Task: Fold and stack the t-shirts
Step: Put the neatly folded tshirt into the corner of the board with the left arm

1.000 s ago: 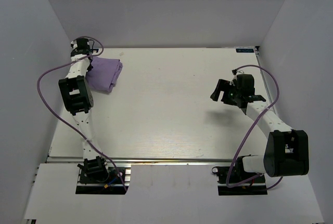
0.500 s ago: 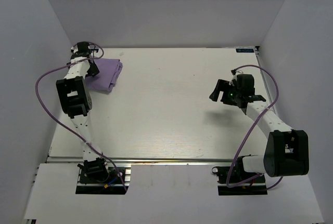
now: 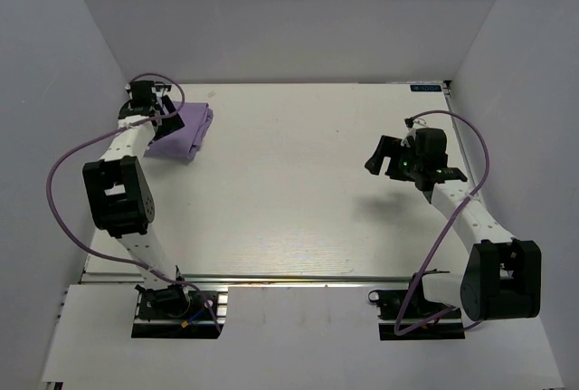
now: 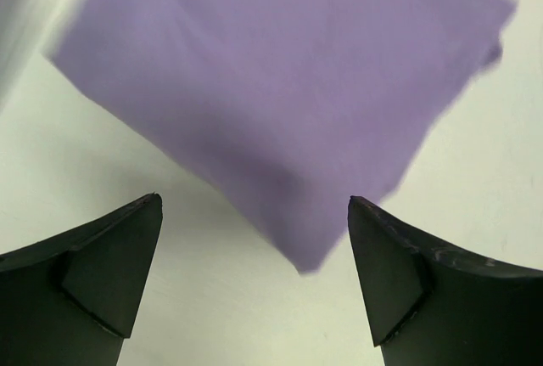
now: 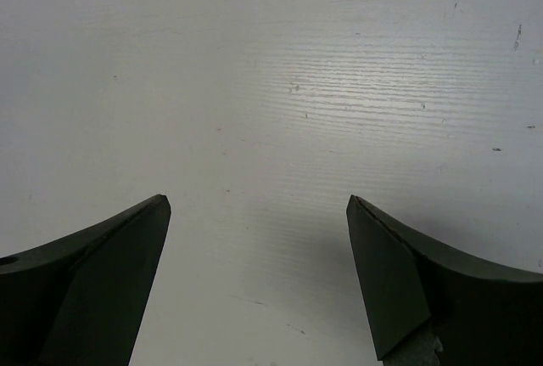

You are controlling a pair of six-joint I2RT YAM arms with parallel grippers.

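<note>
The lavender t-shirt (image 3: 183,130) lies folded into a small rectangle at the table's far left corner. In the left wrist view the t-shirt (image 4: 288,86) fills the upper part, one corner pointing down between the fingers. My left gripper (image 3: 161,111) is open and empty, held over the shirt's left edge; in its own view the left gripper (image 4: 254,213) holds nothing. My right gripper (image 3: 384,156) is open and empty over bare table at the right; in its own view the right gripper (image 5: 259,209) sees only the white table.
The white table (image 3: 298,200) is walled by grey panels at the back and both sides. Thin purple cables (image 3: 63,155) loop beside each arm. A small dark label (image 3: 425,88) sits at the far right corner.
My left arm has swung its elbow outward to the left and the wrist has shifted slightly to the right above the shirt. My right arm has barely moved. The shirt has not moved.
</note>
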